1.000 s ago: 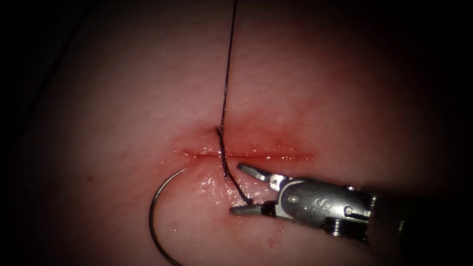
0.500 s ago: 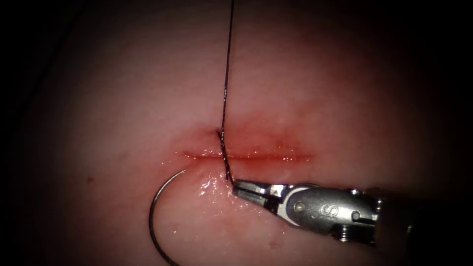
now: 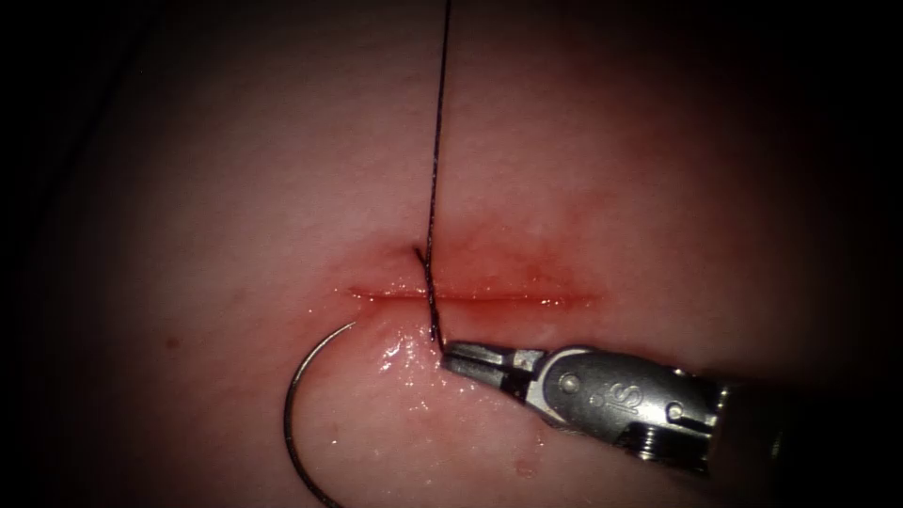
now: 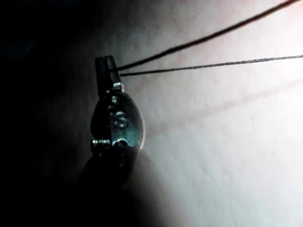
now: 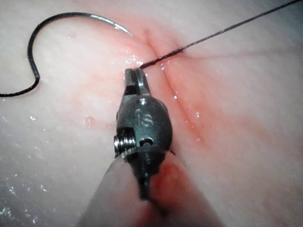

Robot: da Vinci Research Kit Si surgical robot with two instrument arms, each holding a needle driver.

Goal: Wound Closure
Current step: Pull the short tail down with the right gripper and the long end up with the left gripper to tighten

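the thin dark curved steel needle [image 3: 293, 414] lies free on the tissue at the lower left of the endoscope view, below the cut and left of the stitch, its tip near the cut's left end and its arc running off the bottom edge; neither tool holds it and it is not in the tissue. in the right wrist view the needle [image 5: 35, 52] shows as a dark hook lying flat with a glint near its point.

the fine dark braided thread [image 3: 435, 169] comes down from the top edge, crosses the cut and ends just below it, where the right arm's silver needle driver [image 3: 451, 356] has its jaws closed on the short tail beside the exit point. its wrist view shows the same tool [image 5: 136, 74] clamped on the thread [image 5: 213, 35] beside the cut.

the left arm's silver needle driver [image 4: 106, 66] has its jaws closed on the thread [image 4: 199, 67], with two strands leading away from it over pale tissue.

the pale pink wet pork tissue [image 3: 611, 169] carries a straight horizontal red cut [image 3: 508, 298] at mid-frame, with red fluid [image 3: 489, 268] staining the skin around it and glistening wet spots just below. the edges of the frame fall into darkness.
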